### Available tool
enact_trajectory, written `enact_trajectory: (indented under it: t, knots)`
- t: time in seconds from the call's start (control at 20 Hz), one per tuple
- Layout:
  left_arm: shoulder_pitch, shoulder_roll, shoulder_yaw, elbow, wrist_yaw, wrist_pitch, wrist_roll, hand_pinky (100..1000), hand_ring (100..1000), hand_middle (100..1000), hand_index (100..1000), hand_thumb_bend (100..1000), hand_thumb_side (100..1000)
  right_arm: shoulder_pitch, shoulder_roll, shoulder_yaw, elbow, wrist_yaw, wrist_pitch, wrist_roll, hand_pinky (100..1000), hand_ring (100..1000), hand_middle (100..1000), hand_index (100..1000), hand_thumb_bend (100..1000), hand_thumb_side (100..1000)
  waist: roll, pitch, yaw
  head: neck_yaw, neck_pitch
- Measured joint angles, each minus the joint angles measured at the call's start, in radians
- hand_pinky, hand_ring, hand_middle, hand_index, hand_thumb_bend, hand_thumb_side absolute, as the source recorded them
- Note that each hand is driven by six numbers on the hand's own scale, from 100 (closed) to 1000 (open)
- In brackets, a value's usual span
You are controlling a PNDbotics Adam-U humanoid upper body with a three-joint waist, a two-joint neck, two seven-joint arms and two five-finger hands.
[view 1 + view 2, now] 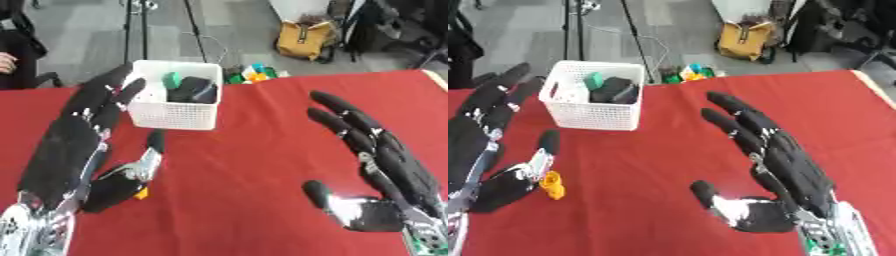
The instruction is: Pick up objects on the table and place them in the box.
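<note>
the counter (pixel 254 150) is covered in red cloth, and both arms reach over it. the left robot hand (pixel 74 145) is held in the air with fingers straight and relaxed, holding nothing, its fingertips close by the near left corner of the white basket (pixel 175 117). the right robot hand (pixel 785 165) is likewise open and empty, well apart from the basket to its right. the basket sits at the far edge and already holds a dark item (pixel 194 90) and something green (pixel 172 78).

the one loose piece is a small orange object (pixel 552 184), just beside the left thumb, on its outer side, away from the palm. the left hand is plainly the nearer one. its long axis cannot be told. no writing or brand is legible anywhere.
</note>
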Motion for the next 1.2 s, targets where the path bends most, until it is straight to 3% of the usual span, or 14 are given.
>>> enact_trajectory:
  t: [0.25, 0.6, 0.65, 0.85, 1.1, 1.2]
  knots:
    - [0.0, 0.016, 0.001, 0.0, 0.18, -0.01, -0.049, 1000, 1000, 1000, 1000, 100, 967, 0.001, 0.0, 0.0, 0.0, 0.0, 0.0, 0.005, 911, 1000, 1000, 1000, 414, 1000, 0.005, -0.001, 0.005, -0.002, 0.0]
    - [0.018, 0.091, 0.005, 0.026, 0.353, 0.008, -0.156, 1000, 1000, 1000, 1000, 106, 1000, 0.01, -0.005, -0.001, 0.0, 0.0, 0.007, 0.016, 902, 1000, 1000, 1000, 416, 1000, 0.02, -0.003, 0.011, -0.01, 0.01]
    - [0.019, 0.1, 0.008, 0.031, 0.368, 0.011, -0.171, 1000, 1000, 1000, 1000, 208, 1000, 0.01, -0.006, -0.001, 0.0, 0.0, 0.009, 0.017, 897, 1000, 1000, 999, 417, 1000, 0.02, -0.003, 0.012, -0.01, 0.011]
    - [0.022, 0.127, 0.014, 0.046, 0.42, 0.017, -0.208, 1000, 1000, 1000, 1000, 281, 1000, 0.012, -0.006, -0.001, 0.0, -0.002, 0.011, 0.024, 894, 1000, 1000, 996, 421, 1000, 0.024, -0.003, 0.012, -0.012, 0.011]
    - [0.022, 0.144, 0.02, 0.057, 0.433, 0.024, -0.221, 1000, 1000, 1000, 1000, 280, 1000, 0.017, -0.006, -0.001, 0.0, -0.005, 0.013, 0.032, 891, 1000, 1000, 995, 423, 1000, 0.024, -0.003, 0.011, -0.013, 0.011]
    - [0.022, 0.151, 0.02, 0.062, 0.431, 0.026, -0.226, 1000, 1000, 1000, 1000, 201, 1000, 0.017, -0.006, -0.001, 0.0, -0.006, 0.012, 0.034, 889, 1000, 1000, 992, 426, 1000, 0.024, -0.003, 0.011, -0.013, 0.011]
